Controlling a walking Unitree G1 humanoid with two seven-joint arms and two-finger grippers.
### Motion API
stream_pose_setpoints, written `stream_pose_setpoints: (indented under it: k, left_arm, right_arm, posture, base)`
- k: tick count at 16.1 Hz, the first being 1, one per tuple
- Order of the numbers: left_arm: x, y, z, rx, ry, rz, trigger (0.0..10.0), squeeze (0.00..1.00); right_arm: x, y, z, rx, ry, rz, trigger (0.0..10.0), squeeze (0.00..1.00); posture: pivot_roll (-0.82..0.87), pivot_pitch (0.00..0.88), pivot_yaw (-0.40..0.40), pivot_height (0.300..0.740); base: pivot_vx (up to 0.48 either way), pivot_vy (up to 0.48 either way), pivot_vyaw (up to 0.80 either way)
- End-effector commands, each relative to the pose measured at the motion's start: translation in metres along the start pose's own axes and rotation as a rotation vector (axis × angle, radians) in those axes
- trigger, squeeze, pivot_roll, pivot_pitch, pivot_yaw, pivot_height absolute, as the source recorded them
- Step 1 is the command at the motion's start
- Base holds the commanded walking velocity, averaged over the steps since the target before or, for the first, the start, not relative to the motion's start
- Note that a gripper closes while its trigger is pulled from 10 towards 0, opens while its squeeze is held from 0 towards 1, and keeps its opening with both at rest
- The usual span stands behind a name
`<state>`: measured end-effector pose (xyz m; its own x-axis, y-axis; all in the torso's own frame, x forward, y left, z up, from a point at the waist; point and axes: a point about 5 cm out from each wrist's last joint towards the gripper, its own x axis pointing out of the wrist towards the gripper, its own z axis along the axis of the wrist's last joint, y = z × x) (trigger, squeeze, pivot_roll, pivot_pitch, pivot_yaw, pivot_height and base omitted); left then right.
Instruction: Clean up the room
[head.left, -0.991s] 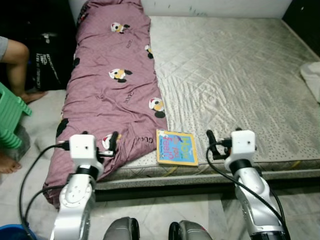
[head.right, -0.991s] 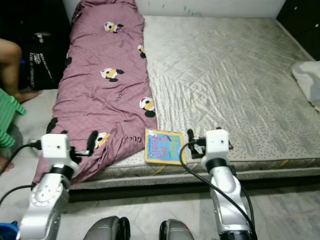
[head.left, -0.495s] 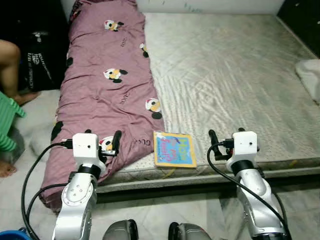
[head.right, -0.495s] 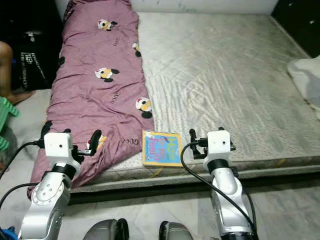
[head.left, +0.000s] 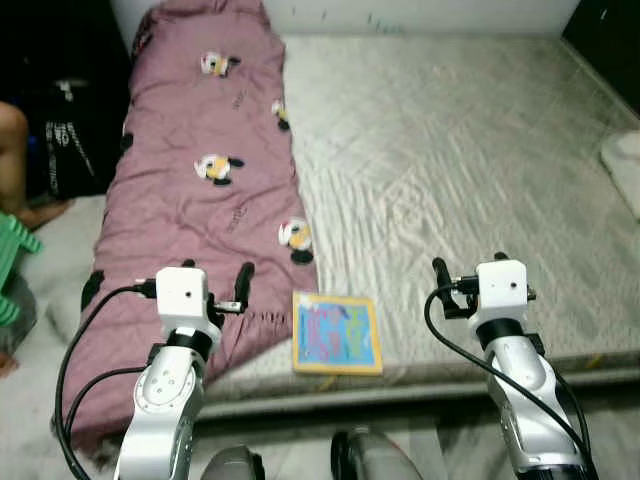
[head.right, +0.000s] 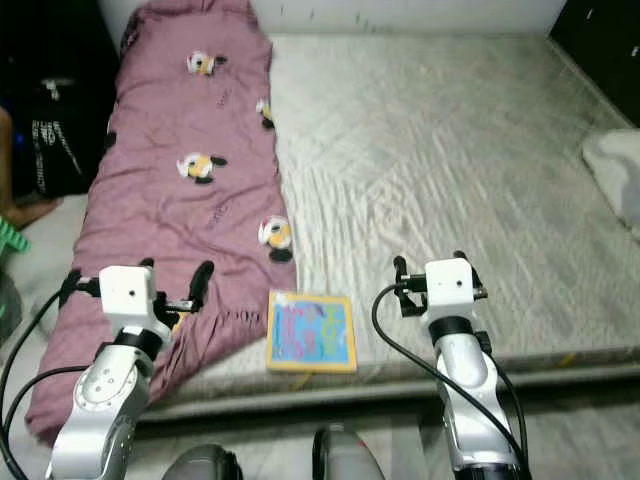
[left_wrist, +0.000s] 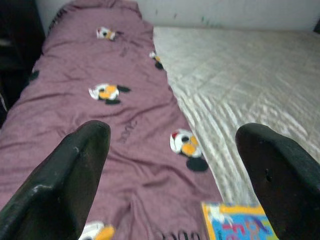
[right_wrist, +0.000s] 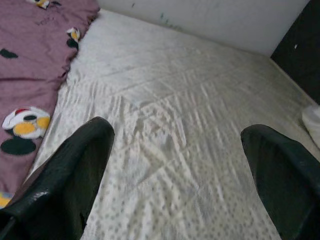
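A colourful children's book lies flat on the grey quilted mattress, close to its near edge. Beside it, a purple cartoon-print blanket runs the length of the bed's left side, and its corner hangs over the edge. My left gripper hovers open above the blanket's near end, left of the book; in the left wrist view the book shows between the fingers. My right gripper is open over bare mattress right of the book, holding nothing.
A white cloth lies at the mattress's right edge. On the floor to the left are a person's leg, a green stool and a black bag. A white wall backs the bed.
The camera has moved in and over the bed, so the near edge and book sit lower in view. Both grippers now hang above the bed surface, still open.
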<state>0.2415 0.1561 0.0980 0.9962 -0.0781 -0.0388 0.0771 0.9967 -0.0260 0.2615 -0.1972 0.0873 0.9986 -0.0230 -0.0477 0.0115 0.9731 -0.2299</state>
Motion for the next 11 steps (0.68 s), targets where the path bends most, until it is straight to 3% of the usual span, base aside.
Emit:
stream_pose_setpoints:
  k: [1, 6, 11]
  left_arm:
    - [-0.003, 0.004, -0.002, 0.000, 0.010, 0.009, 10.0, 0.00]
    - [-0.006, 0.006, -0.007, 0.005, 0.047, 0.032, 10.0, 0.00]
    - [-0.006, 0.014, -0.013, -0.033, 0.110, 0.073, 10.0, 0.00]
  right_arm:
    - [-0.001, 0.003, -0.001, -0.003, 0.004, 0.004, 10.0, 0.00]
    - [-0.002, 0.001, -0.005, -0.001, 0.027, 0.001, 10.0, 0.00]
    - [0.002, 0.002, -0.004, 0.024, 0.035, -0.002, 10.0, 0.00]
  posture:
    - [-0.03, 0.163, -0.047, 0.740]
    - [-0.02, 0.171, -0.053, 0.740]
    - [-0.02, 0.178, -0.043, 0.740]
  base:
    - [0.000, 0.000, 0.00]
    - [0.000, 0.000, 0.00]
    - [0.000, 0.000, -0.80]
